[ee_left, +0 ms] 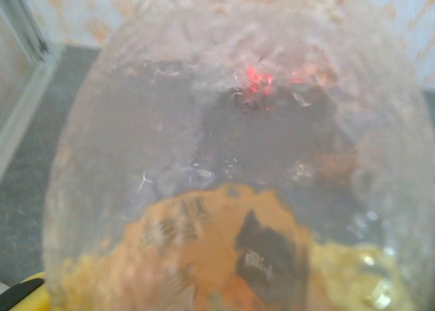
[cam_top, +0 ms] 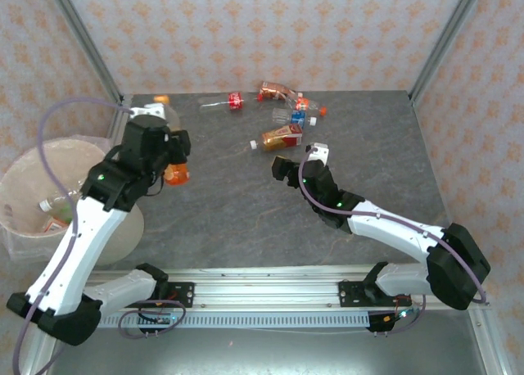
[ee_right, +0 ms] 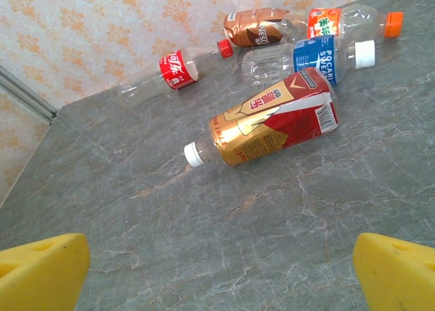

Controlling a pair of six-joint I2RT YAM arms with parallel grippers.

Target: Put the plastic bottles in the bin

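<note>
My left gripper is shut on a clear plastic bottle with an orange label, near the table's left side and just right of the bin. That bottle sits right against the left wrist camera. My right gripper stands open over bare table, its yellow pads wide apart. Just beyond it lies a red-and-gold labelled bottle. Further back lie a red-labelled bottle, a brown one, a blue-labelled one and an orange-capped one.
The pale bin holds a bottle and stands off the table's left edge. The held bottle's orange cap points towards the back left corner. Patterned walls and metal posts enclose the grey table.
</note>
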